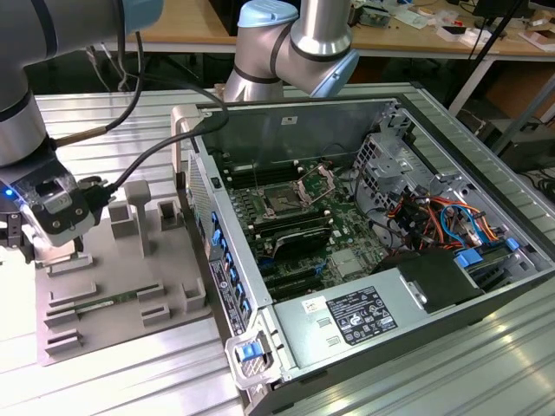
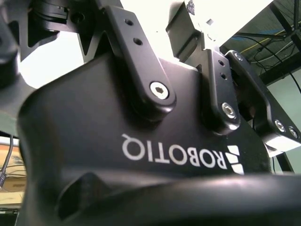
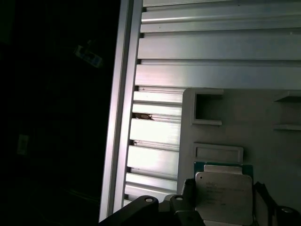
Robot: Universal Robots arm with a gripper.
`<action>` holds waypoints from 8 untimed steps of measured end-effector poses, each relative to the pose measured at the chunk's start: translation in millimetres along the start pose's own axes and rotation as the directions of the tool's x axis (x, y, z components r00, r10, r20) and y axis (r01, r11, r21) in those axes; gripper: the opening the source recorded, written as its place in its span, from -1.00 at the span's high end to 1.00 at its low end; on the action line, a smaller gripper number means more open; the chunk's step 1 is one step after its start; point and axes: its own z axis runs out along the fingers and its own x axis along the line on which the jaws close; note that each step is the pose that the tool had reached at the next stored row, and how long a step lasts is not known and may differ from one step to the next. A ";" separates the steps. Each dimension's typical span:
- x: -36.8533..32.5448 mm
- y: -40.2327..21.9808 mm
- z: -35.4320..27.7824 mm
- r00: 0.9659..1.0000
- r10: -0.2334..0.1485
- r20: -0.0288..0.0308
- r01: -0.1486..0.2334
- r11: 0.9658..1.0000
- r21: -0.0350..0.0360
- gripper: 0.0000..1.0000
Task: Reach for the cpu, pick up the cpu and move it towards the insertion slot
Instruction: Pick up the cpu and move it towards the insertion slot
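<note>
The cpu [image 3: 223, 197], a flat square chip with a silvery top and a green rim, lies on the grey plastic tray [image 3: 244, 117] in the first wrist view. My gripper [image 3: 224, 203] has its dark fingers [image 3: 188, 190] tight against two opposite sides of the chip. In the exterior view the gripper [image 1: 35, 227] hangs low over the tray [image 1: 121, 277], at that view's left. The insertion slot [image 1: 283, 204], a dark square socket with its metal frame raised, sits on the green board inside the open computer case, far from the gripper.
The open computer case [image 1: 364, 251] stands at the exterior view's right, with a drive cage, cables and a power supply inside. A green memory stick [image 1: 95, 305] lies in the tray. Upright grey posts [image 1: 137, 212] stand on the tray between gripper and case. The ribbed metal table edge [image 3: 120, 117] runs beside the tray.
</note>
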 end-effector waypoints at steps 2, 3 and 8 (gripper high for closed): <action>0.0 0.1 -1.3 1.000 0.000 0.000 0.000 1.000 0.000 -0.09; 0.0 0.1 -1.9 1.000 0.000 0.000 0.000 1.000 0.000 -0.09; 0.0 0.3 -5.7 1.000 0.000 0.000 0.000 1.000 0.000 -0.09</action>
